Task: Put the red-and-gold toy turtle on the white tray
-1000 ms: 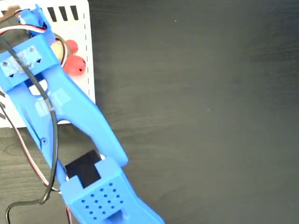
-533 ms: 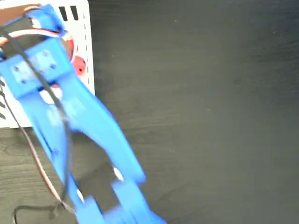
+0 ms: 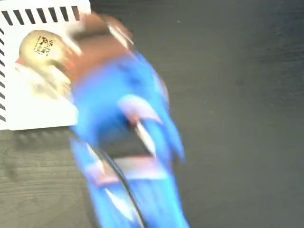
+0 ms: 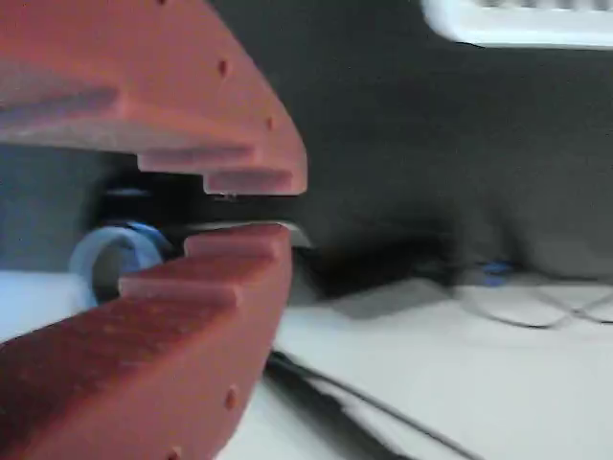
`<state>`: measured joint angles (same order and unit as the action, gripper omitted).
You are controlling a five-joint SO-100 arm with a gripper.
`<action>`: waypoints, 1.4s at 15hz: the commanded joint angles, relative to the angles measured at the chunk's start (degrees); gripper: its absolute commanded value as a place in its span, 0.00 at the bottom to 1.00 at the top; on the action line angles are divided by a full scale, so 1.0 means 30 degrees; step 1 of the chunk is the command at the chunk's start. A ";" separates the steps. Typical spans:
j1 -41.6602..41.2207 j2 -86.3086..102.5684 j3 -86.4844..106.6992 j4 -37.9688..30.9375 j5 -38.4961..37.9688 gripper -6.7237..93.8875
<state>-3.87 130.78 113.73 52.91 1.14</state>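
The red-and-gold toy turtle [image 3: 42, 47] lies on the white tray [image 3: 38, 114] at the top left of the fixed view. Its gold shell and code sticker face up, and a bit of red shows at its left. My blue arm is motion-blurred across the middle of that view. Its reddish gripper [image 3: 102, 35] is a smear over the tray's right edge and part of the turtle. In the wrist view the gripper [image 4: 287, 206] shows two red toothed fingers [image 4: 192, 115] with a narrow gap and nothing between them.
Dark wood-grain tabletop [image 3: 237, 118] stretches to the right of the arm. Black slits line the tray's top and left edges. The wrist view shows a white edge [image 4: 517, 24] at the top right and thin cables [image 4: 536, 297] on a pale surface.
The arm has swung right, uncovering most of the turtle, which stays on the tray. The gripper still sits over part of it.
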 commanded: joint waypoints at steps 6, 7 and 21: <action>0.0996 1.3682 1.5029 0.0938 -0.0322 0.07; 0.0996 1.5117 1.6025 0.1670 -0.0234 0.07; 0.0820 1.8428 1.7959 0.6504 0.0586 0.07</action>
<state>-0.70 185.98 167.87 71.98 2.11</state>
